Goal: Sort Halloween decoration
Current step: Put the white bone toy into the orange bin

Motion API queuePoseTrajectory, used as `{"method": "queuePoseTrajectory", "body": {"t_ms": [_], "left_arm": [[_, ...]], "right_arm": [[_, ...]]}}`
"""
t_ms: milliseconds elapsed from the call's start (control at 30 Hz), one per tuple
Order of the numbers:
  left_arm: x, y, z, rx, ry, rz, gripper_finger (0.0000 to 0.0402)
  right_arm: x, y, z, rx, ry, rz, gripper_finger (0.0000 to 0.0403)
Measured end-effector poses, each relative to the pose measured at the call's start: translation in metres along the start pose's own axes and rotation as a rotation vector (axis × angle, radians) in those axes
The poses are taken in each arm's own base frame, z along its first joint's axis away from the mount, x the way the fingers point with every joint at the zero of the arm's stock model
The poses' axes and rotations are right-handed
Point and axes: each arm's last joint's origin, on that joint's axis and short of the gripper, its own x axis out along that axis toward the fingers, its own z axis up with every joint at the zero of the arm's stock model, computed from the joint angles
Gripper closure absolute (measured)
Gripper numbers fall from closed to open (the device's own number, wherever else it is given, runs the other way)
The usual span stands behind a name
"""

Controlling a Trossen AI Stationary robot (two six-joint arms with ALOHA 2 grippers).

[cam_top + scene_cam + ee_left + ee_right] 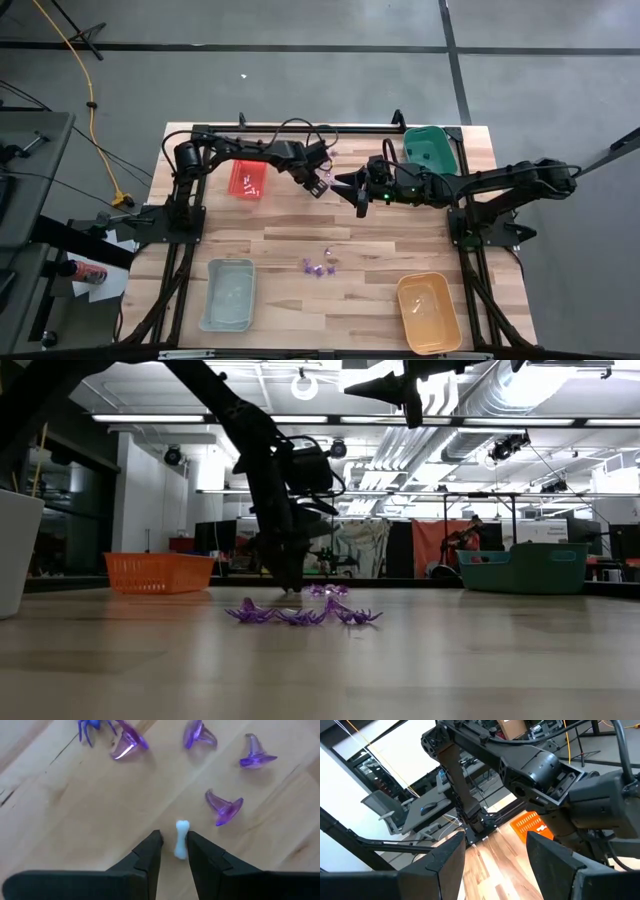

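The left gripper (174, 851) is part open around a tiny white bone (181, 840) near purple hats (224, 807), while the right gripper (496, 851) is hanging released.

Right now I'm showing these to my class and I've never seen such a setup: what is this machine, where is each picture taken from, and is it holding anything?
It is a robot with two dark arms bolted to a wooden table, each ending in a two-finger gripper. One picture looks straight down from above, one looks level across the tabletop, and two come from cameras on the arms' wrists.

On the table stand four trays: a red tray, a green tray, a pale blue tray and an orange tray. In the middle lie small purple decorations.

The left gripper has a small white bone between its fingers but isn't holding it yet, with purple witch hats nearby on the wood. The right gripper hangs open above the table, holding nothing.
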Motion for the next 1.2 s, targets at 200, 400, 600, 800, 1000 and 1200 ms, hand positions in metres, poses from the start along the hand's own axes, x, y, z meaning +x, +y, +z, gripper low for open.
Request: {"method": "queuePoseTrajectory", "body": {"t_ms": [200, 400, 600, 800, 1000, 1200], "left_arm": [[0.005, 0.003, -0.008, 0.001, -0.002, 0.003, 0.0316], [0.006, 0.000, -0.009, 0.008, -0.003, 0.004, 0.0318], [0.007, 0.000, -0.010, 0.009, 0.008, 0.002, 0.0349], [0.007, 0.000, -0.010, 0.026, 0.015, -0.001, 0.0394], [0.005, 0.000, -0.010, 0.035, 0.016, -0.015, 0.0393], [-0.012, 0.002, -0.012, 0.062, 0.017, -0.036, 0.0397]], "right_arm": [[0.000, 0.000, 0.000, 0.000, 0.000, 0.000, 0.0199], [0.000, 0.000, 0.000, 0.000, 0.001, 0.000, 0.0199], [0.000, 0.000, 0.000, 0.000, 0.000, -0.001, 0.0199], [0.000, 0.000, 0.000, 0.001, 0.000, 0.000, 0.0199], [0.000, 0.000, 0.000, 0.019, 0.000, 0.000, 0.0199], [0.000, 0.000, 0.000, 0.019, 0.000, 0.000, 0.0199]]}}
